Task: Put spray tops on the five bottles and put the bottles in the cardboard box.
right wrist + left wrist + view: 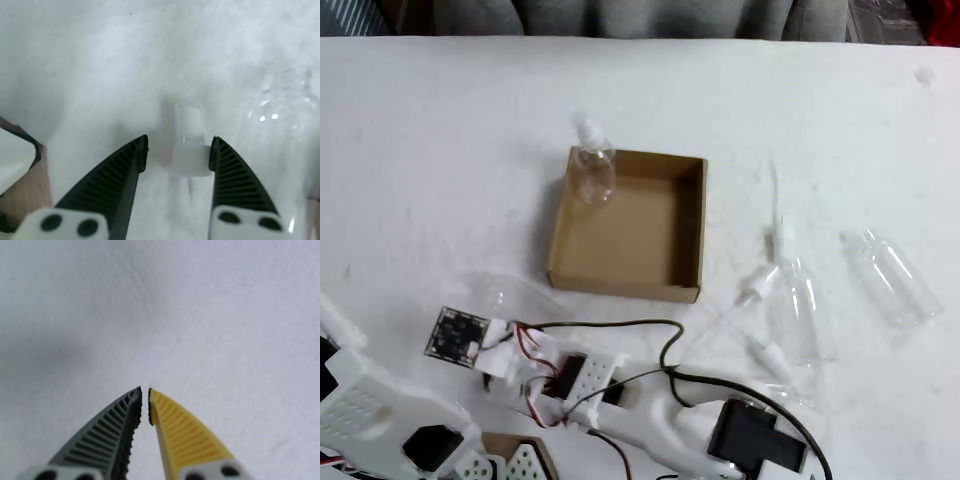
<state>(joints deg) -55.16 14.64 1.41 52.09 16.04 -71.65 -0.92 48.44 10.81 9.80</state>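
Spray top, pale and blurred, lies on the tabletop between the parted fingers of the right pincer. A clear bottle beside it is cut off. A capped bottle stands at the cardboard box corner; whether it is inside is unclear. The left pincer is closed, tips together.

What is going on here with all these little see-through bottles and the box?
Two robot arms are capping bottles and boxing them. The right gripper is open around a loose spray top on the table, beside a clear bottle. The left gripper is shut over bare table. One capped bottle is at a corner of the cardboard box; other bottles lie outside it.
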